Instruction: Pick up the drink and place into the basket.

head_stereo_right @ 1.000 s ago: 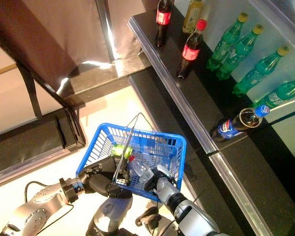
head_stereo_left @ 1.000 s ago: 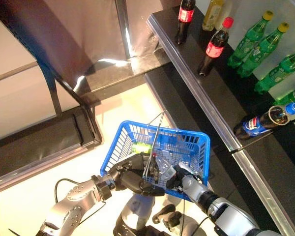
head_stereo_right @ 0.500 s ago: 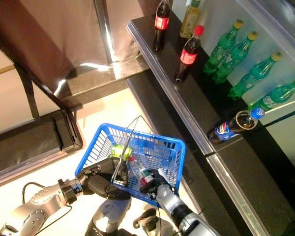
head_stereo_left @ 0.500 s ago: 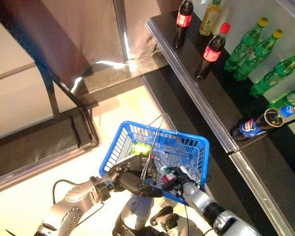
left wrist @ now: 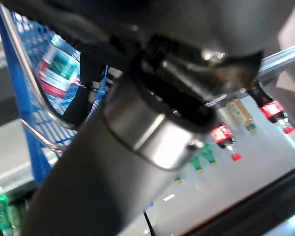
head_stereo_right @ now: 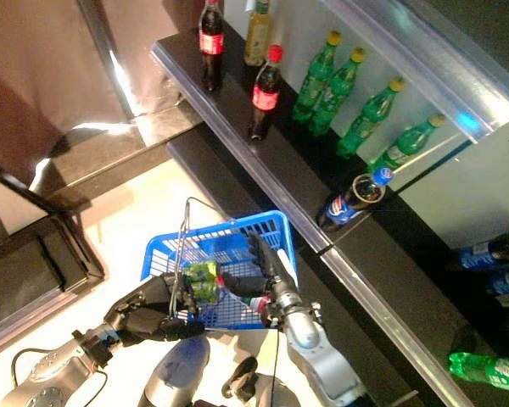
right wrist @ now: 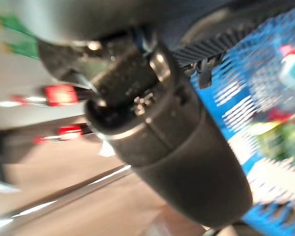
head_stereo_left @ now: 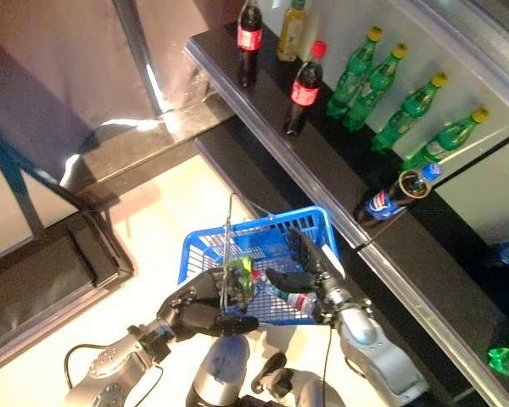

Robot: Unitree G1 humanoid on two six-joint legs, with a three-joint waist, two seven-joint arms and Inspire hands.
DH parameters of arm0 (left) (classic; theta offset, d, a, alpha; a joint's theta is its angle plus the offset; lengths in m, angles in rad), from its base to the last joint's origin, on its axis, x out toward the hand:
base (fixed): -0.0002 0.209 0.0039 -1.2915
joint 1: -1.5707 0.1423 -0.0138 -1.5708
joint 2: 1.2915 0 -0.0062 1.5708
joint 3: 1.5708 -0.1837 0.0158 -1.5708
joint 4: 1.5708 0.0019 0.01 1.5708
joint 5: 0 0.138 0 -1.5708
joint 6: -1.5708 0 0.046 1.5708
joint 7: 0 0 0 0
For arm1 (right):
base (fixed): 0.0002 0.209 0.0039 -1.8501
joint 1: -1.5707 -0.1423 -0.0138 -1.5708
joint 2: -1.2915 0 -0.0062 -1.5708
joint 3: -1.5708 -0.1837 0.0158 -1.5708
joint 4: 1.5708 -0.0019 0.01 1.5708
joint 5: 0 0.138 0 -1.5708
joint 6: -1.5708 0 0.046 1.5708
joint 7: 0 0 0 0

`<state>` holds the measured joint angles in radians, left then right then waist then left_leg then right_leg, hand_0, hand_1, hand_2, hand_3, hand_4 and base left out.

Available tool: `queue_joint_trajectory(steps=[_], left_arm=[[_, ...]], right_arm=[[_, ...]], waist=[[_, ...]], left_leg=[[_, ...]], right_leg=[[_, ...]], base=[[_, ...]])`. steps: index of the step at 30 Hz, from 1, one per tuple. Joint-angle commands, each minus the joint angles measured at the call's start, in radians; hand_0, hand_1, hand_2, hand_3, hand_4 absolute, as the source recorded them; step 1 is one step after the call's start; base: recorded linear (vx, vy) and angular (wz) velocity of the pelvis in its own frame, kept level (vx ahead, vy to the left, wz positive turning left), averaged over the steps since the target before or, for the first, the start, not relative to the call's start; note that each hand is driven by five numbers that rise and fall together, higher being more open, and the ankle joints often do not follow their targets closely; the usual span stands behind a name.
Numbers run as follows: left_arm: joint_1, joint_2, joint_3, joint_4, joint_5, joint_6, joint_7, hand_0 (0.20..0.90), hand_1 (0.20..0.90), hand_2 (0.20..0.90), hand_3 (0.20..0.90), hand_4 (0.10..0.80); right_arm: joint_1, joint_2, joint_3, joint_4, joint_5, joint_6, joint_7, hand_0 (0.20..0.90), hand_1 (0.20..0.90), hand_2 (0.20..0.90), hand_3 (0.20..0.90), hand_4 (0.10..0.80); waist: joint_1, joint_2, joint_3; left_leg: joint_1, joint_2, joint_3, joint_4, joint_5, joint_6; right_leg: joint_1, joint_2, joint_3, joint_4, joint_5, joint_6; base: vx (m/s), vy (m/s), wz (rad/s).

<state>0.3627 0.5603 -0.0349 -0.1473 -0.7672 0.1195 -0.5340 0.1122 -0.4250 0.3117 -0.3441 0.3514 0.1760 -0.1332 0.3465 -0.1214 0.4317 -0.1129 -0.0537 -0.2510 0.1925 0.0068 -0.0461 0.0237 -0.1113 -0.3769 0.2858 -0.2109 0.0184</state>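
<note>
The blue basket (head_stereo_left: 316, 229) hangs in front of me, held up by its thin wire handles (head_stereo_left: 227, 246). My left hand (head_stereo_left: 197, 311) is shut on those handles at the basket's near left. A clear drink bottle with a red and green label (head_stereo_left: 294, 299) lies in the basket, and shows in the left wrist view (left wrist: 57, 70). A green drink (head_stereo_left: 240, 276) lies beside it. My right hand (head_stereo_left: 312, 265) is over the basket's right side, fingers spread and straight, just above the clear bottle and holding nothing.
A dark shelf (head_stereo_left: 263, 93) runs along the right with cola bottles (head_stereo_left: 304, 85), green bottles (head_stereo_left: 388, 80) and a blue-labelled bottle (head_stereo_left: 382, 202) standing up. A lower dark ledge (head_stereo_left: 441, 280) sits close to the basket's right. Pale floor (head_stereo_left: 153, 229) lies to the left.
The camera has swung, shifting the whole scene. My right hand was down in the basket with the clear bottle; now it is raised and spread open, and the bottle lies in the basket.
</note>
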Motion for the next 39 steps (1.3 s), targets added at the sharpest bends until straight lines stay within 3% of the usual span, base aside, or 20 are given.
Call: queue_joint_trajectory(steps=[1, 7, 12, 20, 25, 30, 34, 36, 38, 39], left_arm=[[0.037, -0.008, 0.166, -0.159, -0.11, -0.309, -0.083, 0.3, 0.3, 0.3, 0.2, 0.1], [0.05, -0.002, 0.11, -0.066, -0.092, -0.328, 0.01, 0.3, 0.3, 0.3, 0.2, 0.1], [0.01, -0.022, 0.052, 0.067, -0.008, -0.388, 0.136, 0.3, 0.3, 0.3, 0.2, 0.1], [0.0, -0.072, -0.002, 0.317, 0.137, -0.47, 0.348, 0.3, 0.3, 0.3, 0.2, 0.1], [-0.065, -0.136, -0.021, 0.582, 0.116, -0.454, 0.514, 0.3, 0.3, 0.3, 0.2, 0.1], [-0.119, -0.18, 0.026, 0.783, 0.073, -0.464, 0.592, 0.3, 0.3, 0.3, 0.2, 0.1], [-0.205, -0.201, 0.037, 0.893, 0.02, -0.463, 0.659, 0.3, 0.3, 0.3, 0.2, 0.1], [-0.234, -0.22, 0.068, 0.954, -0.007, -0.466, 0.682, 0.3, 0.3, 0.3, 0.2, 0.1], [-0.246, -0.242, 0.074, 0.987, 0.005, -0.478, 0.711, 0.3, 0.3, 0.3, 0.2, 0.1], [-0.252, -0.255, 0.076, 0.999, 0.018, -0.48, 0.739, 0.3, 0.3, 0.3, 0.2, 0.1]], right_arm=[[0.071, -0.187, -0.118, -0.044, 0.01, -0.137, 0.056, 0.9, 0.9, 0.9, 0.9, 0.8], [0.079, -0.236, -0.159, -0.1, 0.217, -0.252, 0.246, 0.9, 0.9, 0.9, 0.9, 0.8], [0.046, -0.202, -0.138, -0.102, 0.322, -0.299, 0.349, 0.9, 0.9, 0.9, 0.9, 0.8], [0.133, -0.193, -0.186, -0.085, 0.373, -0.248, 0.534, 0.9, 0.9, 0.9, 0.9, 0.8], [0.182, -0.157, -0.133, 0.028, 0.354, -0.212, 0.628, 0.9, 0.9, 0.9, 0.9, 0.8], [0.163, -0.104, -0.045, 0.181, 0.333, -0.177, 0.694, 0.9, 0.9, 0.9, 0.9, 0.8], [0.104, -0.042, 0.032, 0.388, 0.309, -0.165, 0.642, 0.9, 0.9, 0.9, 0.9, 0.8], [0.069, 0.022, 0.065, 0.539, 0.309, -0.162, 0.593, 0.9, 0.9, 0.9, 0.9, 0.8], [0.045, 0.052, 0.073, 0.634, 0.249, -0.158, 0.541, 0.9, 0.9, 0.9, 0.9, 0.8], [0.038, 0.054, 0.071, 0.668, 0.231, -0.153, 0.54, 0.9, 0.9, 0.9, 0.9, 0.8]], waist=[[-0.063, 0.021, -0.152], [-0.097, 0.022, -0.203], [-0.123, 0.028, -0.241], [-0.197, 0.014, -0.286], [-0.265, -0.005, -0.294], [-0.286, -0.005, -0.286], [-0.284, 0.012, -0.275], [-0.274, 0.02, -0.266], [-0.257, 0.02, -0.259], [-0.257, 0.019, -0.256]], left_leg=[[0.038, -0.005, 0.052, 0.017, -0.031, 0.026], [0.095, 0.014, 0.101, -0.058, -0.021, 0.026], [0.12, 0.024, 0.142, -0.108, -0.017, 0.029], [0.133, 0.035, 0.234, -0.152, -0.026, 0.045], [0.148, 0.047, 0.328, -0.183, -0.035, 0.051], [0.15, 0.08, 0.431, -0.185, -0.034, 0.055], [0.114, 0.084, 0.424, -0.159, -0.021, 0.066], [0.109, 0.104, 0.433, -0.145, -0.01, 0.048], [0.083, 0.149, 0.441, -0.125, 0.022, 0.002], [0.075, 0.187, 0.448, -0.136, 0.049, -0.029]], right_leg=[[0.078, 0.017, 0.061, -0.133, 0.127, 0.044], [0.11, 0.013, 0.095, -0.202, 0.155, 0.069], [0.115, 0.002, 0.121, -0.243, 0.174, 0.092], [0.087, -0.016, 0.178, -0.292, 0.219, 0.131], [0.05, -0.021, 0.213, -0.35, 0.29, 0.161], [-0.012, -0.045, 0.159, -0.211, 0.281, 0.168], [-0.049, -0.073, 0.14, -0.079, 0.27, 0.156], [-0.025, -0.087, 0.113, -0.08, 0.253, 0.143], [0.035, -0.08, 0.078, -0.158, 0.207, 0.126], [0.056, -0.059, 0.074, -0.181, 0.189, 0.11]], base=[[0.014, 0.066, -0.29], [0.024, 0.033, -0.28], [-0.008, 0.054, -0.19], [-0.055, 0.047, -0.21], [-0.101, -0.005, -0.47], [-0.26, -0.092, -1.01], [-0.296, -0.167, -0.53], [-0.237, -0.336, -0.43], [-0.194, -0.465, -0.66], [-0.195, -0.614, -0.78]])
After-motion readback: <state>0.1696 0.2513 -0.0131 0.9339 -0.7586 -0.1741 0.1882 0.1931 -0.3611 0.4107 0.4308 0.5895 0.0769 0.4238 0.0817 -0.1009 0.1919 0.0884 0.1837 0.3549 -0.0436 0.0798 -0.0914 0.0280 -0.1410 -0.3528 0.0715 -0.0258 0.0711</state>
